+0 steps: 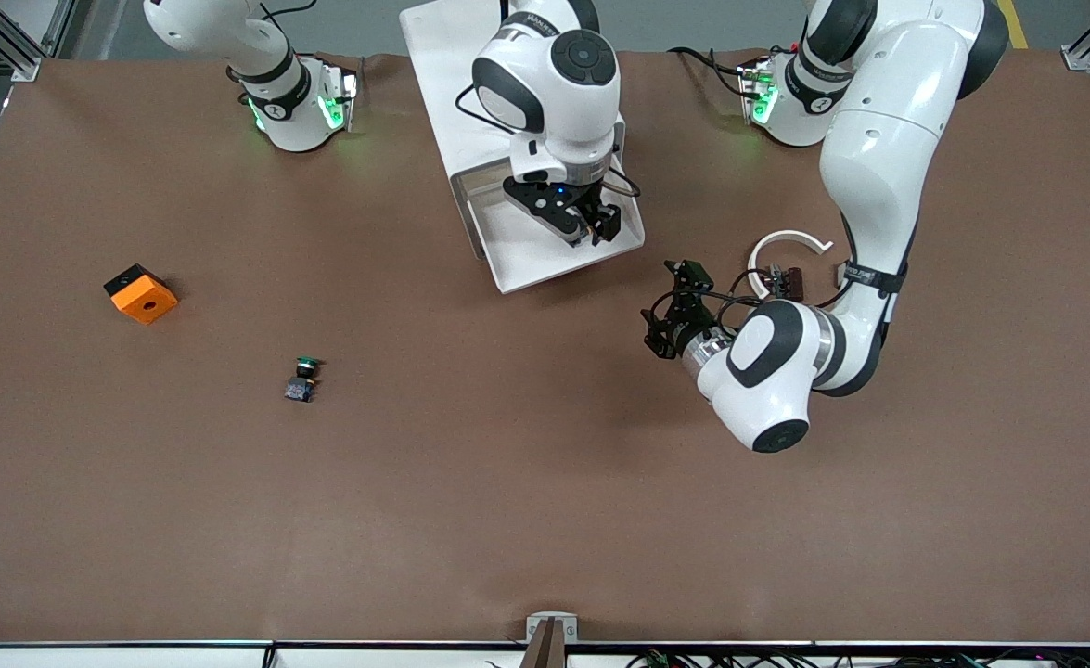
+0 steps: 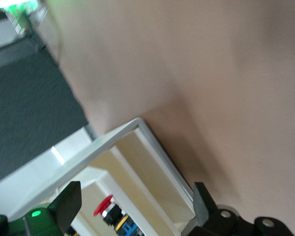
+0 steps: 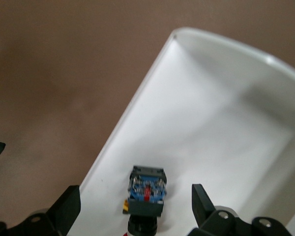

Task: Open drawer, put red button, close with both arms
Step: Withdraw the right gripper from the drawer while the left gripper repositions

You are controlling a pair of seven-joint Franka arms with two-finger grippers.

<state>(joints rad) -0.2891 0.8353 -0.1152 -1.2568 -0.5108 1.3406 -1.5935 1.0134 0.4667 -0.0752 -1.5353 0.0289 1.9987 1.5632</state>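
The white drawer (image 1: 545, 264) stands pulled out of its white cabinet (image 1: 456, 83) at the robots' edge of the table. The red button (image 3: 146, 191) lies on its side on the drawer's floor (image 3: 211, 123). My right gripper (image 3: 135, 206) hangs open just above it, a finger on either side and neither one touching. In the front view that gripper (image 1: 591, 223) hides the button. My left gripper (image 1: 679, 311) is open and holds nothing, over the table beside the drawer toward the left arm's end. The left wrist view looks between its fingers (image 2: 136, 204) over the drawer's wall (image 2: 152, 162) at the red cap (image 2: 104, 206).
A green-capped button (image 1: 303, 376) lies on the brown table toward the right arm's end. An orange block (image 1: 141, 294) sits beyond it toward that same end. A white ring (image 1: 786, 246) and a small brown part (image 1: 786, 278) lie under the left arm.
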